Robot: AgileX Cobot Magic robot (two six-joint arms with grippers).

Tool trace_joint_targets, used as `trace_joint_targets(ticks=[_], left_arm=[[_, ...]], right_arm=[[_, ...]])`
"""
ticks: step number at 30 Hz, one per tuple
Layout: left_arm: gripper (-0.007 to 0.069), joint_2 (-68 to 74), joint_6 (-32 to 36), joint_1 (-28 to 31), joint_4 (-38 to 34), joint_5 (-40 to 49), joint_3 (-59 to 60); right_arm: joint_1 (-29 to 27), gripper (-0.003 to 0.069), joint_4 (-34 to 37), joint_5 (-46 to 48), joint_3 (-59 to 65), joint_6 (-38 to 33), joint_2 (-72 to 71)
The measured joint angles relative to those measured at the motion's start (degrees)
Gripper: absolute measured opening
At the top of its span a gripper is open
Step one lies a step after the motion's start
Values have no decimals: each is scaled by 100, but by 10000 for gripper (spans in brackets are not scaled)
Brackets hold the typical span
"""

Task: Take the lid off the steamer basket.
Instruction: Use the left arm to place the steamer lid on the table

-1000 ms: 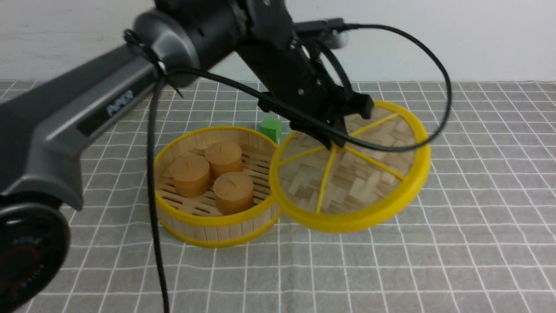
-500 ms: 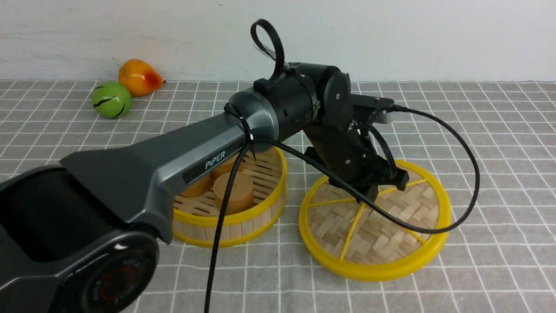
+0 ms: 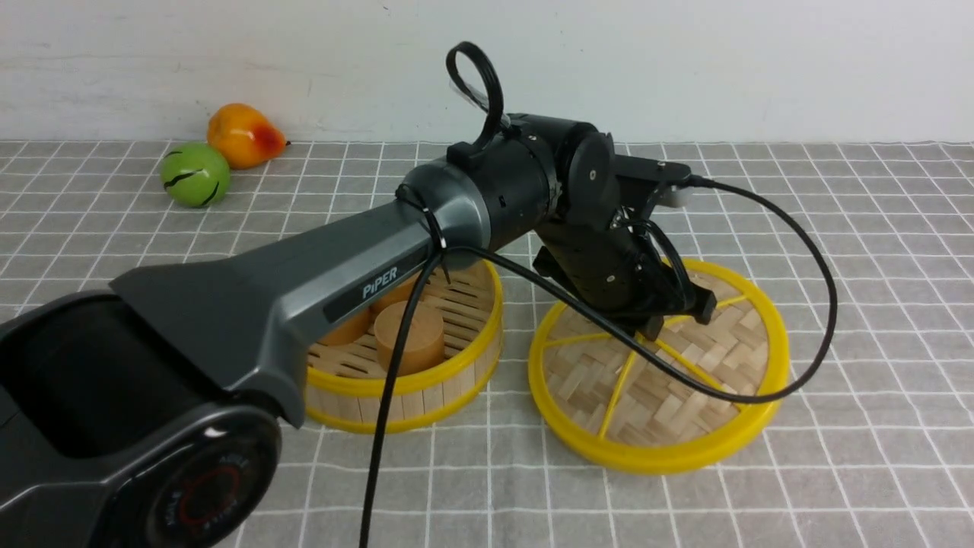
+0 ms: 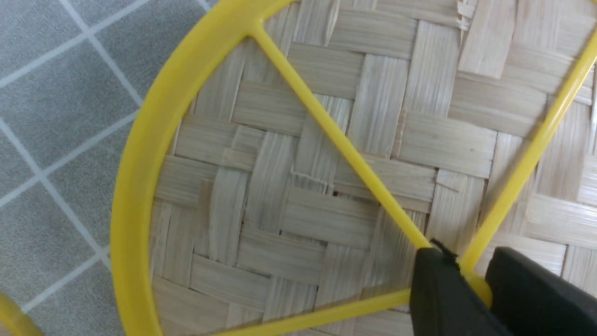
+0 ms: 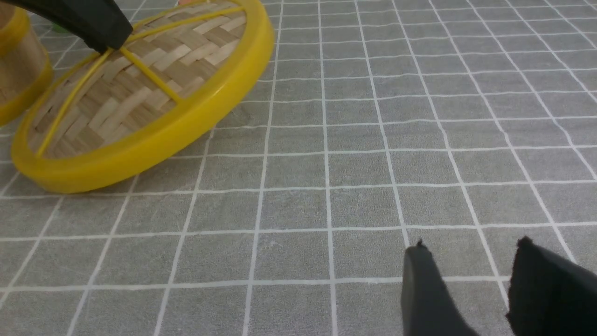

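On the grey checked tablecloth (image 3: 837, 472), to the robot's right of the steamer basket (image 3: 426, 399), lies the lid (image 3: 685, 403), off the tub and just beside it, with a strip of cloth showing between the two yellow rims. The left gripper (image 3: 653, 329) reaches across from the left arm and pinches the lid at its hub, where the five thin yellow spokes meet. The left wrist view shows the black fingertips (image 4: 433, 284) closed on the yellow plastic there, over the lid (image 4: 280, 186). That centre hold looks chosen for balance, the hub being the only raised part that narrow jaws can catch. From the right wrist view the lid (image 5: 116, 107) is tilted: the edge nearer that camera rests on the cloth and the opposite edge is lifted a little, so I judge it is being set down and not yet let go. Its face is flat bamboo strip in a herringbone weave, pale and matte, inside a thick smooth rim. The basket has upright wooden slat walls and a slatted floor, and it holds tan cylinders (image 3: 411, 335), now uncovered. The right gripper (image 5: 471, 280) hovers low over bare cloth, fingers spread and holding nothing, well apart from the lid. A green fruit (image 3: 195, 174) and an orange fruit (image 3: 243, 135) sit far back by the wall.
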Motion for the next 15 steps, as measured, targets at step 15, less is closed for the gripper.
trace_joint_targets(ticks=[15], left_arm=[[110,0,0,0,62,5,0]], right_arm=[[0,241,5,0,0,0,0]])
